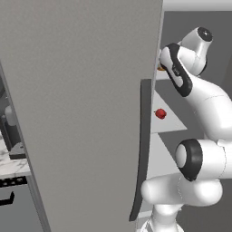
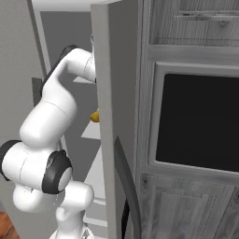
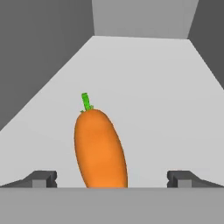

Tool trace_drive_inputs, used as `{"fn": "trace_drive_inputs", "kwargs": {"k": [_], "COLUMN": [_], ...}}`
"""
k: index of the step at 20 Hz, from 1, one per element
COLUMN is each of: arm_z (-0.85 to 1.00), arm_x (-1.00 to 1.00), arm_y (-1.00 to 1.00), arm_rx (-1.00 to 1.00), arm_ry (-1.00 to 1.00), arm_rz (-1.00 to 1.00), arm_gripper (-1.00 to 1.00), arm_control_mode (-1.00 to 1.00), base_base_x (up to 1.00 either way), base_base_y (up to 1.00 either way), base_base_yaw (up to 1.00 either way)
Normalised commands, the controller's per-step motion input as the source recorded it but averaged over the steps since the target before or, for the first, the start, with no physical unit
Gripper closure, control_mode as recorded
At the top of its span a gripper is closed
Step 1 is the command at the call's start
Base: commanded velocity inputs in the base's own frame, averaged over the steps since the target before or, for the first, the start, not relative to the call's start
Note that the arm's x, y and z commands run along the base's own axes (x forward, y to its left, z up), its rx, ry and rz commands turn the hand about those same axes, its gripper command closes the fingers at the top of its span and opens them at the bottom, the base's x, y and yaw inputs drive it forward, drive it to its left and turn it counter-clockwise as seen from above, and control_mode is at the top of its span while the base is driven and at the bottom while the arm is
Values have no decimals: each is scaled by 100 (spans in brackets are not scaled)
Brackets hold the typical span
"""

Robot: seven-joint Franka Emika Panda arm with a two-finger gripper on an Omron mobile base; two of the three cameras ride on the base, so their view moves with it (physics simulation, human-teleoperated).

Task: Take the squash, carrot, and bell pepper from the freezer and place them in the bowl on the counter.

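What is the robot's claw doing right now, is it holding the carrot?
Gripper: open, holding nothing; the carrot lies between its spread fingertips on the freezer shelf.

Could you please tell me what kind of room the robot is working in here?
Most likely a home kitchen: a tall grey freezer stands open with a carrot and a red bell pepper on its shelves, wood-grain cabinets frame a built-in oven, and a marble counter sits alongside.
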Motion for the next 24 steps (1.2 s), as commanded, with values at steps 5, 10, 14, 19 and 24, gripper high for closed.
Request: {"fn": "trace_drive_inputs", "kwargs": {"k": [5, 10, 14, 19, 24], "arm_z": [-1, -7, -20, -14, 0], "arm_x": [13, 5, 0, 0, 0], "arm_y": [0, 0, 1, 0, 0], "arm_rx": [0, 0, 0, 0, 0], "arm_ry": [3, 8, 8, 1, -1], "arm_rz": [1, 1, 0, 1, 1], "arm_gripper": [-100, -100, -100, 100, 100], "arm_control_mode": [-100, -100, -100, -100, -100], "base_base_x": [0, 0, 0, 0, 0], "base_base_y": [0, 0, 0, 0, 0], "base_base_yaw": [0, 0, 0, 0, 0]}}
